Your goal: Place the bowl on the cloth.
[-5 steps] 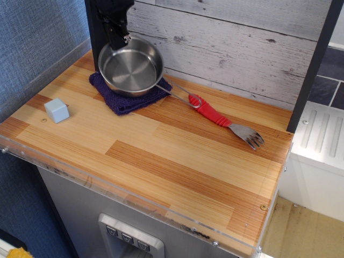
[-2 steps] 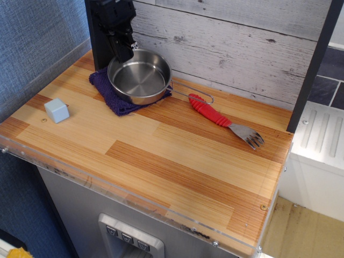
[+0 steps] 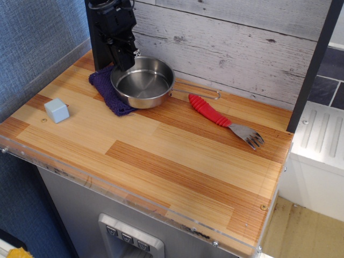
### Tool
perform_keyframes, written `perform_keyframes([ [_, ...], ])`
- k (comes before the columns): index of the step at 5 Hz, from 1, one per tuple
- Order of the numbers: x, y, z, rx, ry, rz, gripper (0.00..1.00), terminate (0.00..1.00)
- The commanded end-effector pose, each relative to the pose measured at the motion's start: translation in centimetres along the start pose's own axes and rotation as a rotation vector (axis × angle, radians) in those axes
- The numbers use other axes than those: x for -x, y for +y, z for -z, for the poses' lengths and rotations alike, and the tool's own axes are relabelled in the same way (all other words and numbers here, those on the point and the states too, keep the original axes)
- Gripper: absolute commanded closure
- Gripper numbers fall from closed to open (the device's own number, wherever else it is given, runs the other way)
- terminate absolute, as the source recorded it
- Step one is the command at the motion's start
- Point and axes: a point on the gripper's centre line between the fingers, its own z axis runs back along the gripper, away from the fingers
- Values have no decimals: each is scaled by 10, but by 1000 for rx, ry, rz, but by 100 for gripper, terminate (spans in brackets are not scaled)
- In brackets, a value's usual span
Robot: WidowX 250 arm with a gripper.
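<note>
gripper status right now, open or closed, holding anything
Gripper: closed on the back-left rim of the bowl, which sits partly over the cloth.

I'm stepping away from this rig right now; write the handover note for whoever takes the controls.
Gripper: at the bowl's back-left rim; whether it grips is not visible.
Bowl: overlaps the right part of the cloth, with its right side out over bare wood toward the red-handled fork; the wire handle points right.
Done: bowl reaches the cloth.
Left: release it where it now sits, partly off the cloth, withdraw.
</note>
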Motion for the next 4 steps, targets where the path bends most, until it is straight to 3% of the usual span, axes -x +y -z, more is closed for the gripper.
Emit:
perform_keyframes([
  [1,-6,-6,-24,-54,-22,0,0,0],
  [3,-8,-10,-40,-93,-50,28,0,0],
  [4,-13,-13,-60,-151,-65,48,0,0],
])
